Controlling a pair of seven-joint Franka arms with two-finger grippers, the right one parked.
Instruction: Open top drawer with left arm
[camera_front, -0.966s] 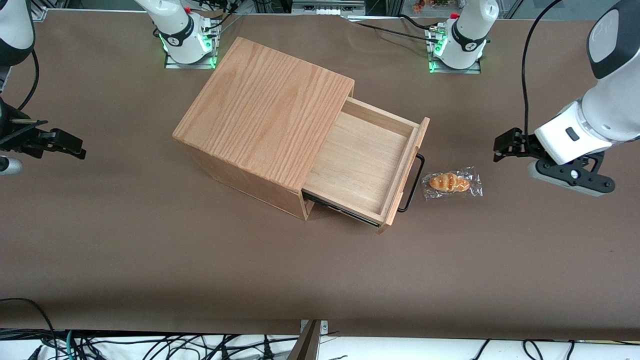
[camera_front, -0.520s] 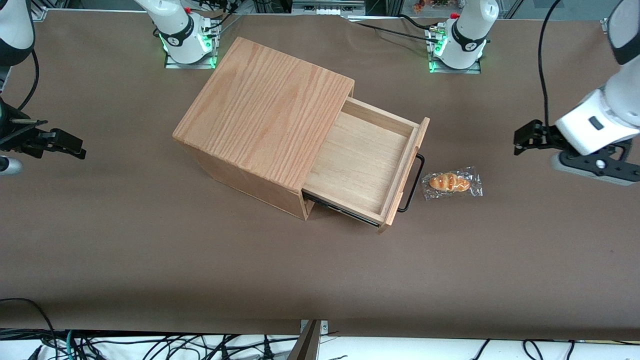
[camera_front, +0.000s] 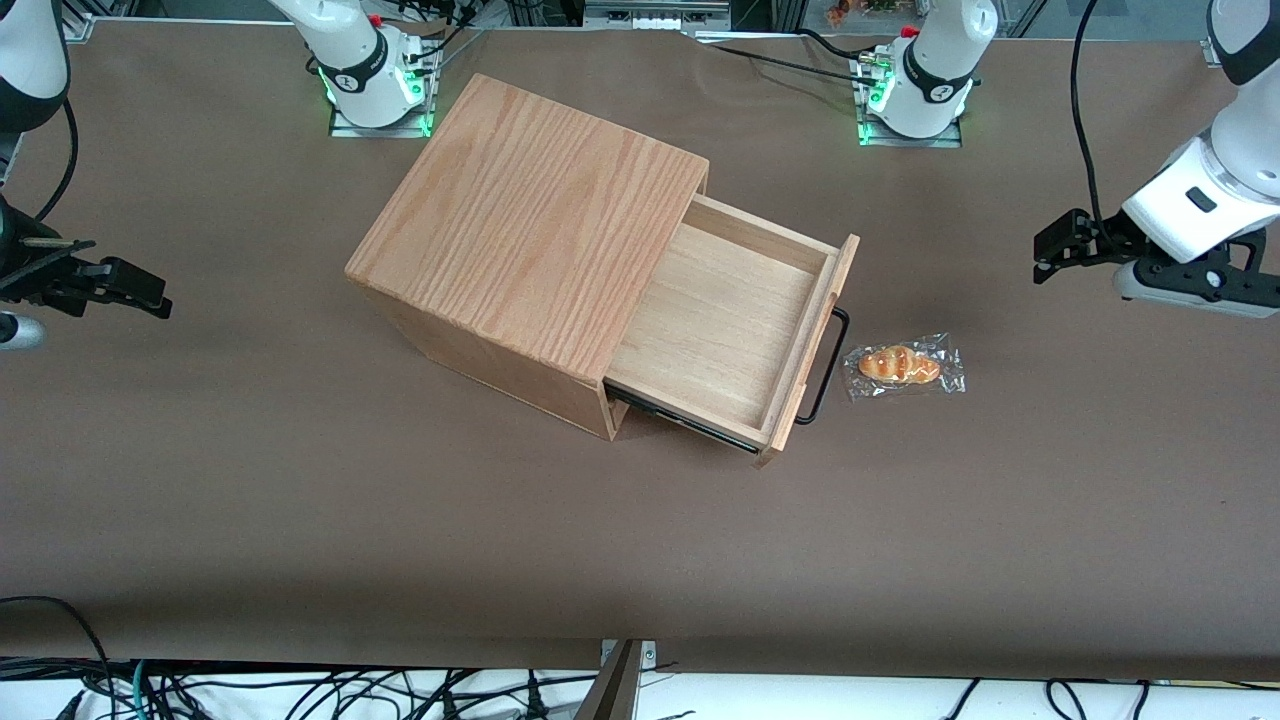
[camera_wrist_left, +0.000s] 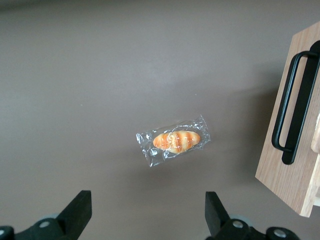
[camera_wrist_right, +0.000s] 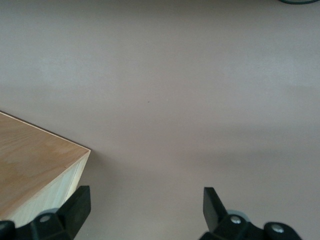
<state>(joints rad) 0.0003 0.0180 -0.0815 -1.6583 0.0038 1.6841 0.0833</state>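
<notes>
From my station, the front view shows the oak-grain wooden box (camera_front: 530, 240) sitting near the middle of the brown table (camera_front: 300, 520), turned at an angle. Its top drawer (camera_front: 725, 335) stands pulled well out toward the working arm's end of the table, the pale wooden floor of it bare. The thin black wire handle (camera_front: 828, 365) runs along the flat drawer front (camera_front: 815, 345). Just beside the handle, apart from it, lies a small bread roll in a clear wrapper (camera_front: 903, 366), flat on the table.

Farther toward the working arm's end, the left arm (camera_front: 1215, 190) hangs above the table with its gripper (camera_front: 1050, 255) well apart from the roll and the handle, pointing straight down. In the left wrist view I can see the gripper (camera_wrist_left: 145, 212) spread wide with nothing between its black fingers (camera_wrist_left: 76, 209); the wrapped roll (camera_wrist_left: 174, 141) lies on the table below, and the drawer front (camera_wrist_left: 287, 150) with the handle (camera_wrist_left: 295, 107) shows beside it.
</notes>
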